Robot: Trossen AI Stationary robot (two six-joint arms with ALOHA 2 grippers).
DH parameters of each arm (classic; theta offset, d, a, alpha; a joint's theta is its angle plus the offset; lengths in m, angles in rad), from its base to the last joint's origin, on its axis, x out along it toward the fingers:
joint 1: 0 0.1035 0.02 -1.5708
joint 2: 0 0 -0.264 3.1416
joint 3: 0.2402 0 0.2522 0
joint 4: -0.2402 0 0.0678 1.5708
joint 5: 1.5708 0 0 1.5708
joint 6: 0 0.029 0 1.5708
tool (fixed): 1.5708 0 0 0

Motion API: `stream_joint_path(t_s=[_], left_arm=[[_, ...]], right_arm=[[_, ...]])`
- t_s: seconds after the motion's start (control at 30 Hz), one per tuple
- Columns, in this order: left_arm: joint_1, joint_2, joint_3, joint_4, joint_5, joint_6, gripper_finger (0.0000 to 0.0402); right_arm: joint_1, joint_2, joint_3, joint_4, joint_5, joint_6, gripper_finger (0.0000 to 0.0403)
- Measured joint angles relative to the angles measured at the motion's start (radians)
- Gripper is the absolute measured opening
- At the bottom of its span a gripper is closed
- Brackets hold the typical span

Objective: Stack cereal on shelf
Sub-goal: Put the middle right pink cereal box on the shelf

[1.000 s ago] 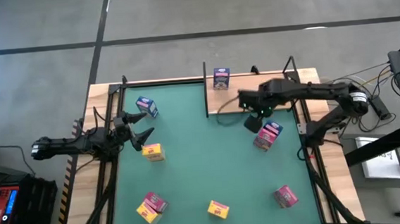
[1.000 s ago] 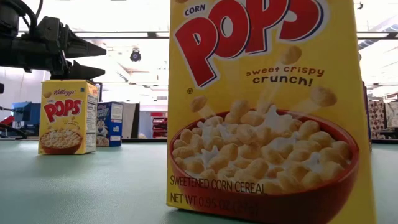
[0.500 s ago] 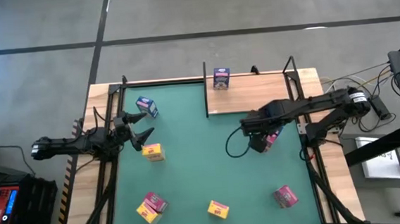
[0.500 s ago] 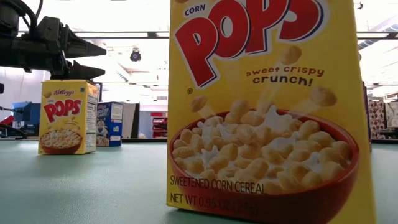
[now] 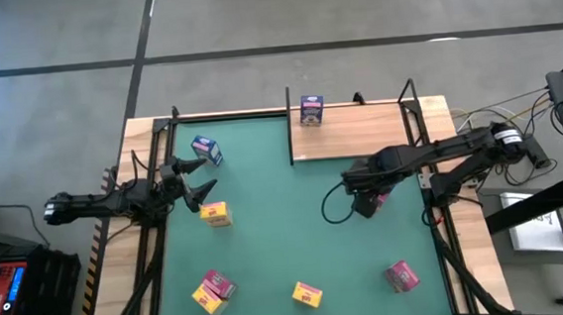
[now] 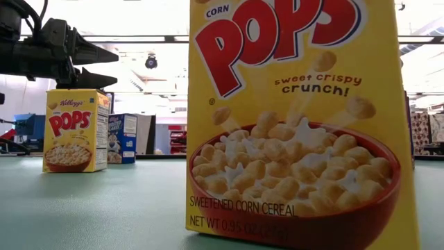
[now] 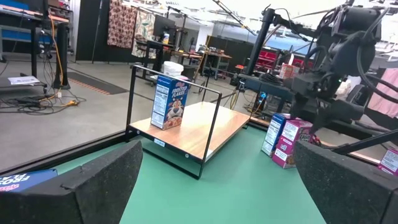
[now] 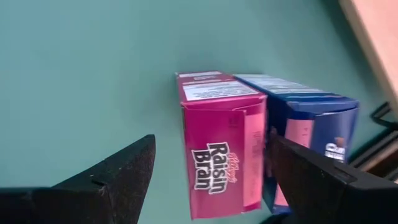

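Right fingers (image 8: 208,177) open astride Raisin Bran box (image 8: 221,143) near shelf (image 5: 354,133) edge; left fingers (image 5: 196,178) open

looking straight down from high overhead on the whole green mat (image 5: 267,228) and both arms. set at mat height, facing level across, very close to a yellow box (image 6: 295,118). mounted on the left wrist, facing across to the shelf (image 7: 193,127) and the other arm. mounted on the right wrist, close above a pink box (image 8: 221,140); same box shared with the left wrist view.
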Motion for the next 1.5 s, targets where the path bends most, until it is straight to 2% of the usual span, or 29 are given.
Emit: stream_joint_path(t_s=[0.47,0.77,1.2,1.5], left_arm=[[0.000,0.000,0.000,0.000,0.000,0.000,0.0400],[0.000,0.000,0.000,0.000,0.000,0.000,0.0400],[0.000,0.000,0.000,0.000,0.000,0.000,0.0400],[0.000,0.000,0.000,0.000,0.000,0.000,0.0400]], right_arm=[[0.000,-0.046,-0.151,0.119,-0.032,0.004,0.0281],[0.000,-0.046,-0.179,0.151,-0.032,-0.014,0.0237],[0.000,-0.046,-0.179,0.228,-0.032,-0.086,0.0145],[0.000,-0.045,-0.144,0.252,-0.028,-0.177,0.0137]])
